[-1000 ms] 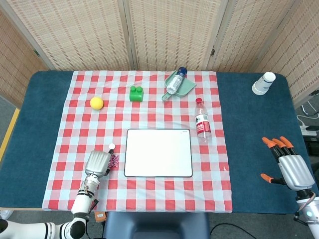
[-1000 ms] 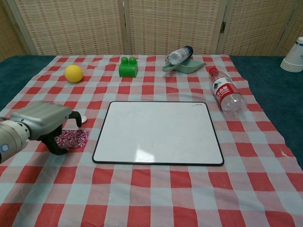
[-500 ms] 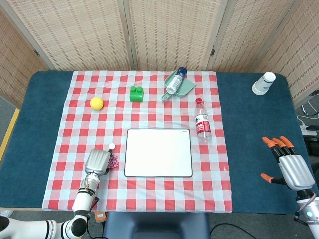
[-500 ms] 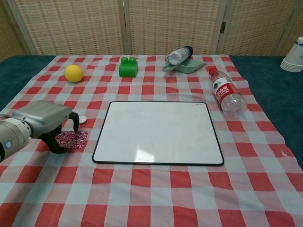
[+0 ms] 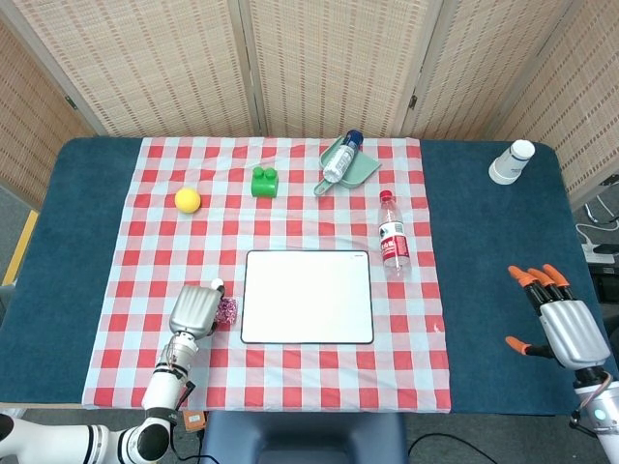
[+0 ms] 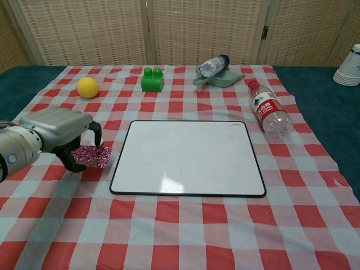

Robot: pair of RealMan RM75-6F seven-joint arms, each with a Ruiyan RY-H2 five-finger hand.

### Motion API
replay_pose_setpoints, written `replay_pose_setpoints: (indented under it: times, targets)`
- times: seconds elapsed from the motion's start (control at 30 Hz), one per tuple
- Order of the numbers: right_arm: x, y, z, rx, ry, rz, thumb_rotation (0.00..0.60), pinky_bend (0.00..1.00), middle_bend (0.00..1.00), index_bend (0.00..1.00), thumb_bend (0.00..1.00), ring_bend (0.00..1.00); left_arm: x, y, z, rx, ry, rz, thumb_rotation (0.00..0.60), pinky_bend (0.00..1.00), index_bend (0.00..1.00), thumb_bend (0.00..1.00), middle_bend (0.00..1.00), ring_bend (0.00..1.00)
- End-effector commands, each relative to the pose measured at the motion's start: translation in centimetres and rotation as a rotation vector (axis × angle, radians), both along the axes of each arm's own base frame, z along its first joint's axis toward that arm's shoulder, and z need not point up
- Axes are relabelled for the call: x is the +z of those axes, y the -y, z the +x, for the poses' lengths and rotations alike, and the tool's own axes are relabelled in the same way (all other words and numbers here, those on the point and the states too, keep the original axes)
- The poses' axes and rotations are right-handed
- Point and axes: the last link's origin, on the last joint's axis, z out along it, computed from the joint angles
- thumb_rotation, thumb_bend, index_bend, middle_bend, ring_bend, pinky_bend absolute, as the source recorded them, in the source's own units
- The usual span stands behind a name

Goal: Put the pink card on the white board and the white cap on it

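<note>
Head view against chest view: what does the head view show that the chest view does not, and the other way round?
Only the head view shows the right hand, open over the blue table apart from everything, and most of the white cap just beyond the left hand.

Only the chest view shows the pink card from the side, pinched in the left hand and lifted off the checked cloth.

Both show the white board, yellow ball, green block and the two bottles.

The small round white cap (image 5: 218, 283) is partly hidden behind the left hand (image 6: 59, 130) in the chest view; the stacked white paper cups (image 6: 349, 66) are cut by its right edge.
</note>
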Motion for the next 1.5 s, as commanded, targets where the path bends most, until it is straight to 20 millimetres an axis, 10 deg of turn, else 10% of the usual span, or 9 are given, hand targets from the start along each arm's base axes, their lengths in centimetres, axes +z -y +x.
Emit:
replay_pose_setpoints:
  times: [0.03, 0.47, 0.97, 1.5]
  targets:
    - [0.0, 0.0, 0.0, 0.001, 0.0, 0.001, 0.6, 0.07, 0.15, 0.04, 0.03, 0.07, 0.0, -0.2, 2.4, -0.043, 0.012, -0.005, 0.6, 1.0, 0.38, 0.25, 1.0, 1.0]
    - [0.5, 0.2, -0.3, -0.01, 0.02, -0.003, 0.6, 0.07, 0.15, 0.04, 0.03, 0.07, -5.7, -3.3, 10.9, -0.066, 0.068, -0.002, 0.6, 1.0, 0.37, 0.25, 1.0, 1.0]
    - [1.4, 0.5, -0.9, -0.029, 0.052, -0.011, 0.6, 0.07, 0.15, 0.04, 0.03, 0.07, -10.2, -4.8, 15.4, -0.032, 0.074, -0.006, 0.6, 1.0, 0.37, 0.25, 1.0, 1.0]
    - [1.2, 0.6, -1.0, -0.033, 0.047, -0.008, 0.6, 0.07, 0.15, 0.04, 0.03, 0.07, -9.6, -5.8, 13.7, -0.012, 0.047, 0.033, 0.6, 1.0, 0.26, 0.22, 1.0, 1.0]
